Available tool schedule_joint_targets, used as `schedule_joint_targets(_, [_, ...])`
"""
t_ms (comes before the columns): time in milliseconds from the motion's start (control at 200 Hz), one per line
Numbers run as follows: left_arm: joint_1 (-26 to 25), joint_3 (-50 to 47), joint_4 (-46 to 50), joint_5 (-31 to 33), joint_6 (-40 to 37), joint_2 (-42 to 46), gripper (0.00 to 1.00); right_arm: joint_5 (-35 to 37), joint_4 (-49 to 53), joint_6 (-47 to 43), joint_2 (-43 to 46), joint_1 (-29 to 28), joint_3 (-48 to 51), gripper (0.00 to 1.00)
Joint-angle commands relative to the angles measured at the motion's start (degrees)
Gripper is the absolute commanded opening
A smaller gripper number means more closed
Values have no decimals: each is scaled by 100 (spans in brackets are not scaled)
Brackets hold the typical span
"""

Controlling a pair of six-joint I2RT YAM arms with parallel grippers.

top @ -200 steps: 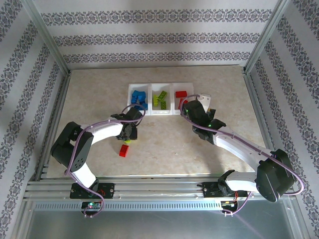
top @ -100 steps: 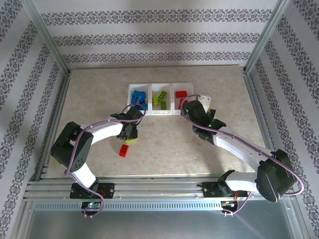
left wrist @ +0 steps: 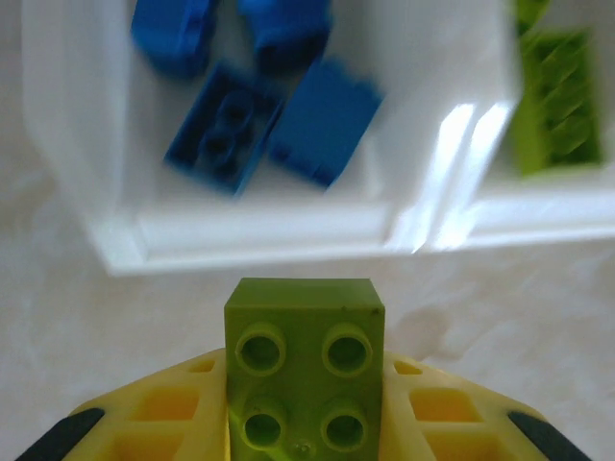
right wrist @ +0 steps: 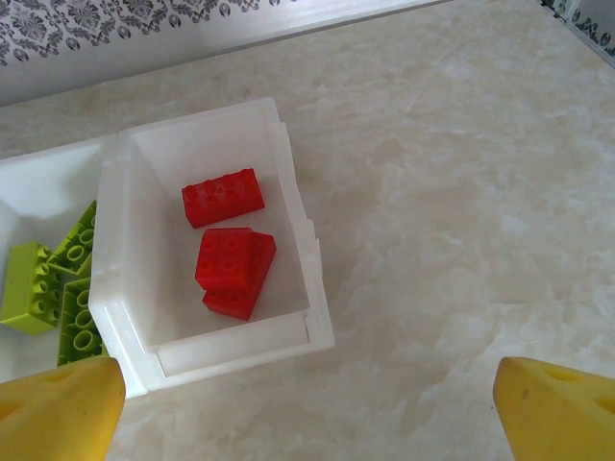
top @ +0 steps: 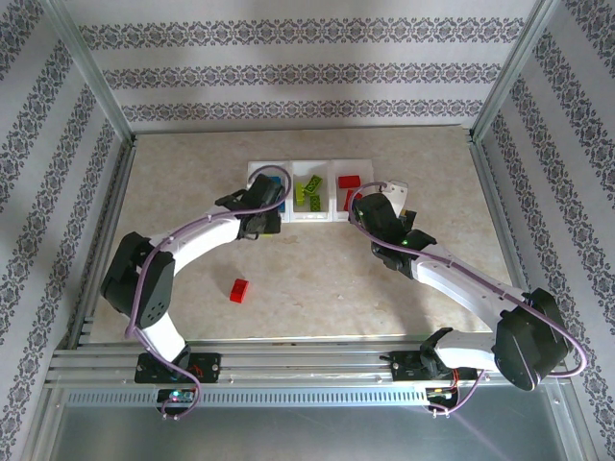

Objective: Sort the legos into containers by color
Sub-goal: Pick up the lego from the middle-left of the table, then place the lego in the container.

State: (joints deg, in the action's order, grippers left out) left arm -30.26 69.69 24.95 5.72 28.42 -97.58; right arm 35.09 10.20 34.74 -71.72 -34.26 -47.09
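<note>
Lime lego [left wrist: 304, 370]: clamped in left gripper [left wrist: 304, 432], facing blue bin [left wrist: 259, 235]; next move likely needs a shift over green bin [left wrist: 538, 206]. Right gripper [right wrist: 307, 408]: fingers agape.

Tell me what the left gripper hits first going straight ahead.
Likely the near wall of the blue-brick bin, struck by the green brick in the left gripper; clearance over the rim is unclear.

Left hand [top: 261, 223] with green brick [left wrist: 305, 375] now forward, seemingly just before the bins [left wrist: 259, 232].
</note>
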Motion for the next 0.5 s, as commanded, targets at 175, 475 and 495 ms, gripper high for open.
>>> schedule_joint_targets(175, [-86,1523,-356,-185,-516,-873,29,95,-1,132,314,-19,110,98])
schedule_joint_targets(475, [-136,2820,-161,-399,-789,-1911,29,198,68,134,523,-14,195,98])
schedule_joint_targets(495, [-138,2906,-130,-415,-801,-1984,29,206,68,134,519,-15,192,98])
